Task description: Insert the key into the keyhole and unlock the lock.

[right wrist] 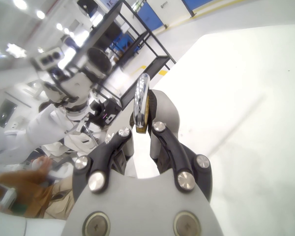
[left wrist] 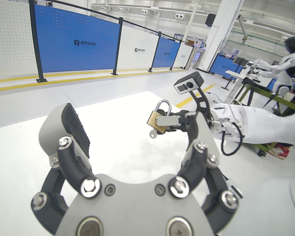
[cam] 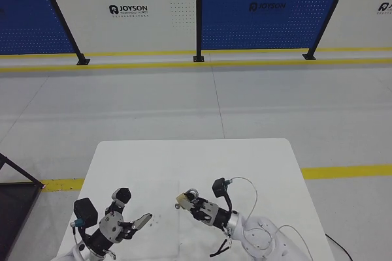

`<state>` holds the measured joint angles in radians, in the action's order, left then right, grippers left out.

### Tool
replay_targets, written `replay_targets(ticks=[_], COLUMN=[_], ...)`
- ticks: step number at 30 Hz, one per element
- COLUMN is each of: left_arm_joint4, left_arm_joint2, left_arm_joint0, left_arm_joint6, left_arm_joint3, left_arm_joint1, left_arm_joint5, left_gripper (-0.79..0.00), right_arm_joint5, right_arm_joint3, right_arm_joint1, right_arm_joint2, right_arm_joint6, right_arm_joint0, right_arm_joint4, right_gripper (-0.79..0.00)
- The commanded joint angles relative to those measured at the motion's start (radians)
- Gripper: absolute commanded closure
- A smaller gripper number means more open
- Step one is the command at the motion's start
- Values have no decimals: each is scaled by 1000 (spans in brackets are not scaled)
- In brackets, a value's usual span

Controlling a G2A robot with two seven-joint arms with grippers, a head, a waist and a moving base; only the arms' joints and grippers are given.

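Judging by the small silver key (left wrist: 152, 133) poking out beneath the brass padlock (left wrist: 153, 121), you look to be past insertion and at the turning step; whether the shackle (left wrist: 163, 105) has sprung I cannot tell. Your right gripper (left wrist: 165, 124) is clenched on the padlock's body, holding it off the white table (cam: 248, 163), over its near half about midway across. Your left gripper (cam: 133, 209) hangs just to the left of the lock, jaws spread wide with nothing between them. The next move, as I read it, calls for you to bring the right gripper and the padlock a little leftward, toward the open left gripper, which stays in place, then open the right gripper. The key head is small and sits just beside the right gripper's fingers. Both grippers work close to the table's near edge; your room lies toward the far side and the right.
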<state>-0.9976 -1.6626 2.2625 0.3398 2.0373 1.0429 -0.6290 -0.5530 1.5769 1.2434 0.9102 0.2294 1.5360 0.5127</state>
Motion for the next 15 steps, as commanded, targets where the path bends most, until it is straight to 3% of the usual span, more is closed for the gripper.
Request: replay_targets(ticks=[1, 12, 14, 15], left_arm_joint4=[0, 0, 0, 0], left_arm_joint2=[0, 0, 0, 0], left_arm_joint0=[0, 0, 0, 0], left_arm_joint6=[0, 0, 0, 0], left_arm_joint3=[0, 0, 0, 0], left_arm_joint1=[0, 0, 0, 0], left_arm_joint5=[0, 0, 0, 0], left_gripper=[-785, -785, -785, -785], right_arm_joint5=[20, 115, 129, 133], right_arm_joint3=[-11, -53, -53, -53], right_arm_joint1=[4, 18, 19, 19], right_arm_joint2=[-17, -62, -66, -67], right_arm_joint6=[1, 32, 37, 39], right_arm_joint0=[-13, -60, -61, -62], right_arm_joint4=[5, 19, 28, 30], right_gripper=[0, -3, -135, -160])
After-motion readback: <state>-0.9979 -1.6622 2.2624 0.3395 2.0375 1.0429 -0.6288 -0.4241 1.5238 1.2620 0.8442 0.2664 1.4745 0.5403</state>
